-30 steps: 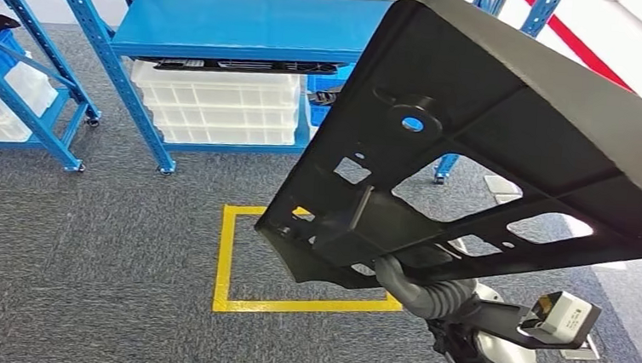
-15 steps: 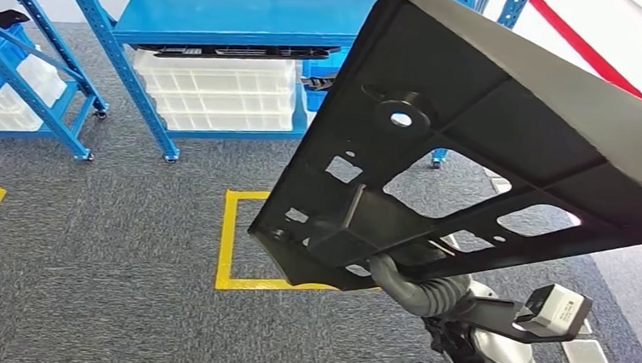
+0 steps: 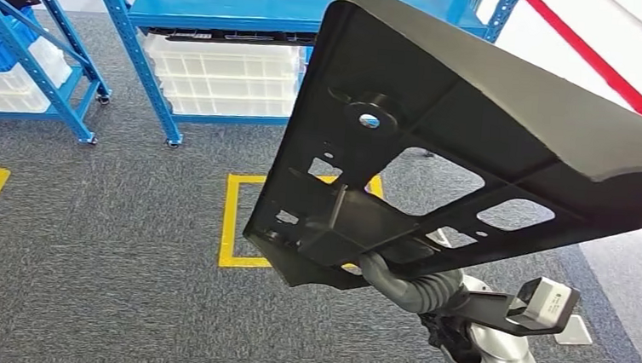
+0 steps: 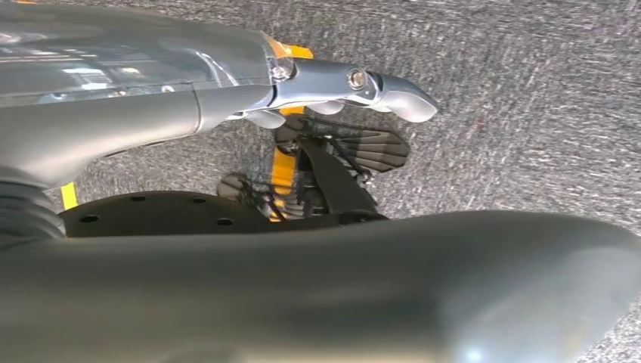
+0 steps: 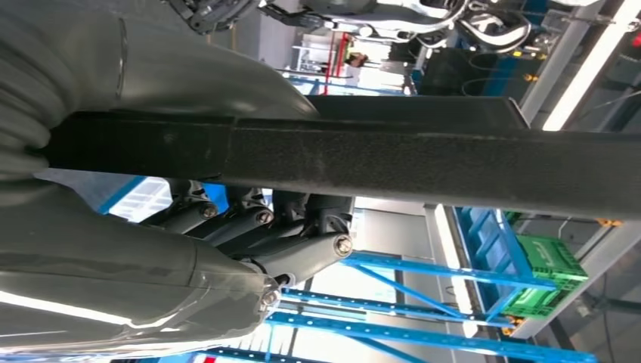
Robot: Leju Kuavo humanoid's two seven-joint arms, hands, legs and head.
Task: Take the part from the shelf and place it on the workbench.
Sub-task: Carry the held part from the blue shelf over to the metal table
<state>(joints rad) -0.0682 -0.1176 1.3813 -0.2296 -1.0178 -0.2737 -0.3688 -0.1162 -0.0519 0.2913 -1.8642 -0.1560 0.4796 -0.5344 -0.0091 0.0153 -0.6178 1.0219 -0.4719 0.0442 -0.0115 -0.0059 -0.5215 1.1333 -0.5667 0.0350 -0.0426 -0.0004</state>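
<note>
The part (image 3: 475, 132) is a large flat black plastic panel with cut-outs and a round boss, held up tilted in front of me in the head view. My right hand (image 5: 189, 249) grips its edge (image 5: 378, 162), thumb on one face and dark fingers (image 5: 257, 219) on the other. From the head view the hand is mostly hidden under the panel, with its ribbed wrist (image 3: 413, 286) showing. My left hand (image 4: 249, 83) hangs over the grey carpet with its fingers (image 4: 397, 94) stretched out and nothing in them.
A blue shelf rack (image 3: 253, 6) with stacked white bins (image 3: 222, 76) stands ahead, and a second rack (image 3: 28, 50) at the left. Yellow tape squares (image 3: 229, 226) mark the grey carpet. A red floor line (image 3: 599, 64) runs at the right.
The whole picture has shifted, so the camera moved: the racks sit higher and the yellow square has slid along the floor. The panel stays in my right hand's grip.
</note>
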